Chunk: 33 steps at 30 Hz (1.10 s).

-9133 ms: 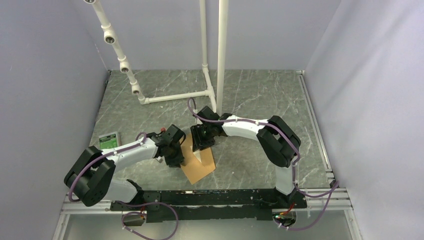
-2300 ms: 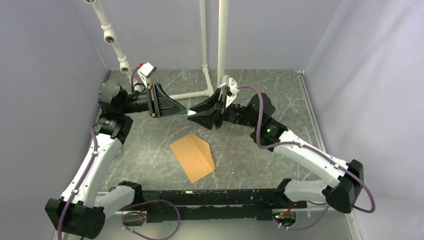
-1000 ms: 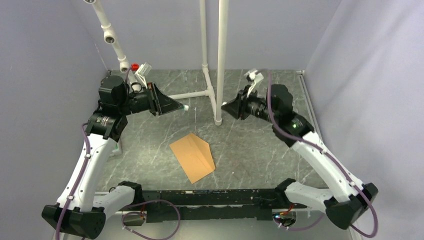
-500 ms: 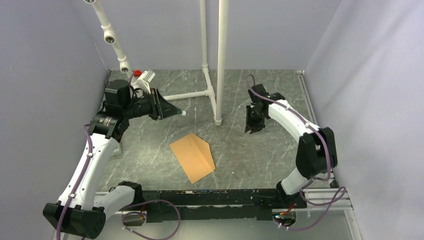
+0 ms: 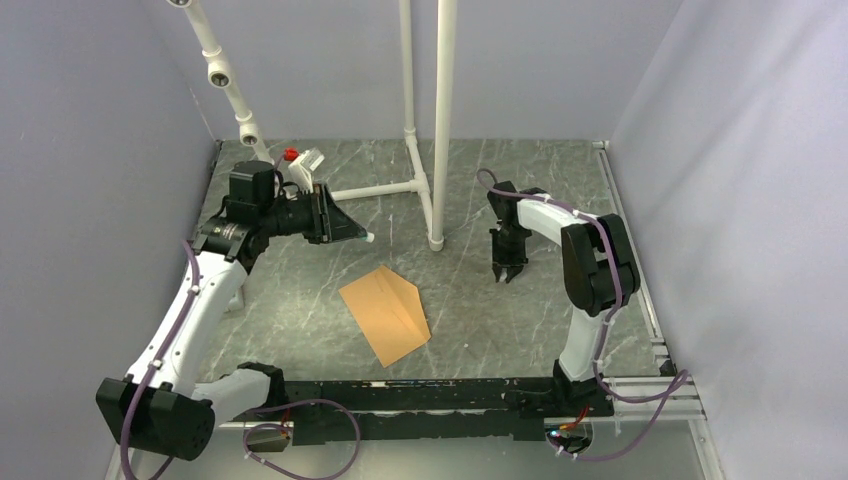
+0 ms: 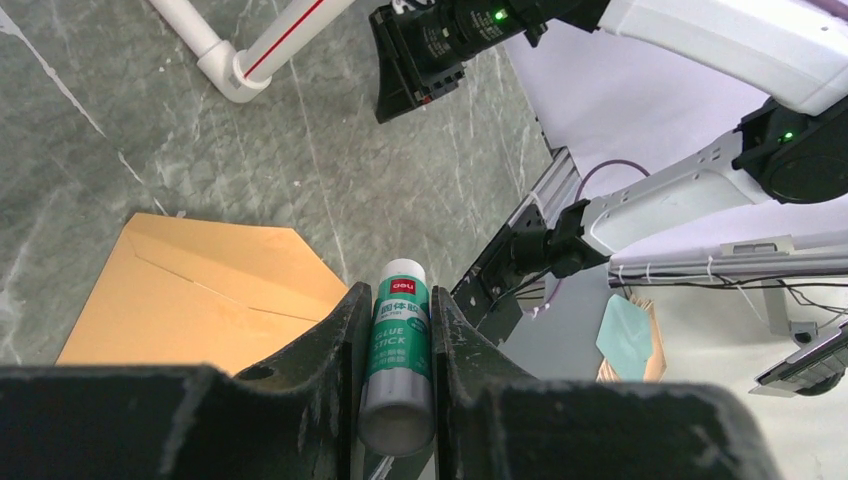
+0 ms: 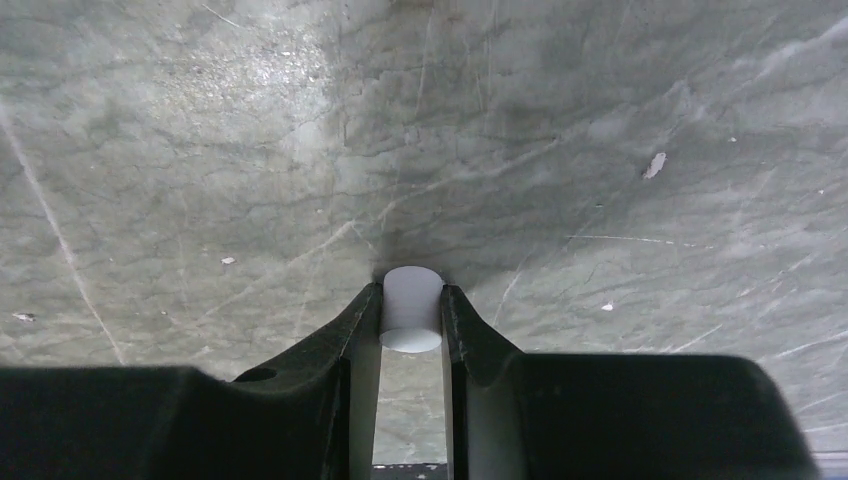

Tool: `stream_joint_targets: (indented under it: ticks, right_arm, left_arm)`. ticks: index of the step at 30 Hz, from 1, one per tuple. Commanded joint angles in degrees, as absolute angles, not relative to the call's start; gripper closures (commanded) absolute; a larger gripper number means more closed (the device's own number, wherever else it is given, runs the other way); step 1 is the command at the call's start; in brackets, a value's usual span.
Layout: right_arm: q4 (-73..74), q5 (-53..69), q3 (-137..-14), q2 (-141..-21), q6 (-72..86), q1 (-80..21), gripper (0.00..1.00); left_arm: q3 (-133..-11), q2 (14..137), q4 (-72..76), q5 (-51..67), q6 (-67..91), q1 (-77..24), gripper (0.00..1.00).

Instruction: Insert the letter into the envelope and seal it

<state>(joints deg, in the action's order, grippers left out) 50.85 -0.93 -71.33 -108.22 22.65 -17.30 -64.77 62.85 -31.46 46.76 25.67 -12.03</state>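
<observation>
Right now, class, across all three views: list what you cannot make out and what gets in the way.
- Letter: in no view; the envelope may cover it.
- Seal: top view too small to show whether the envelope is glued shut.
- Glue stick: left wrist view, the left fingers cover its sides; fine label print too small.
- White cap: right wrist view, the right fingers hide its sides; whether it touches the table is unclear.

1. The envelope [image 5: 385,316] lies flat on the grey-green marbled table [image 5: 300,290], askew to the table's edges.
2. The left gripper [image 5: 352,234] hangs above the table, pointing right, with a pale-tipped stick [image 5: 368,239] poking out between its fingers.
3. The right gripper [image 5: 505,274] points straight down, right of the white pipe post [image 5: 437,200] and well apart from the envelope.
</observation>
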Motion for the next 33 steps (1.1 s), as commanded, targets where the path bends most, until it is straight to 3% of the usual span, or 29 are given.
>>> stream_joint_targets:
  ticks: [1, 4, 9, 13, 20, 26, 33]
  right_arm:
    - [48.7, 1.0, -72.7, -107.9, 21.3, -16.9, 0.95]
    - [48.7, 0.8, -72.2, -108.2, 21.3, -16.9, 0.87]
    - [48.8, 0.2, -71.8, -106.8, 21.6, -16.8, 0.52]
    - [49.8, 0.1, -72.7, -103.8, 22.0, -16.9, 0.38]
    - [50.2, 0.4, -75.4, -95.0, 22.2, -16.9, 0.35]
    - [37.1, 16.1, -69.7, -77.7, 15.2, -19.8, 0.38]
    - [25.4, 27.6, -67.1, -62.7, 14.4, -28.9, 0.33]
  left_arm:
    - [-66.8, 63.7, -31.8, 49.3, 23.1, -11.9, 0.98]
    - [-66.6, 64.1, -32.2, 49.6, 22.8, -11.9, 0.98]
    - [-66.3, 63.9, -32.4, 49.3, 22.8, -11.9, 0.98]
    - [-66.2, 63.8, -32.4, 49.1, 23.0, -11.9, 0.98]
    - [-66.0, 64.5, -30.3, 51.1, 25.1, -12.0, 0.98]
    - [-65.4, 65.1, -24.8, 55.3, 29.1, -12.9, 0.98]
    - [-66.4, 66.6, -21.1, 56.4, 31.3, -18.3, 0.98]
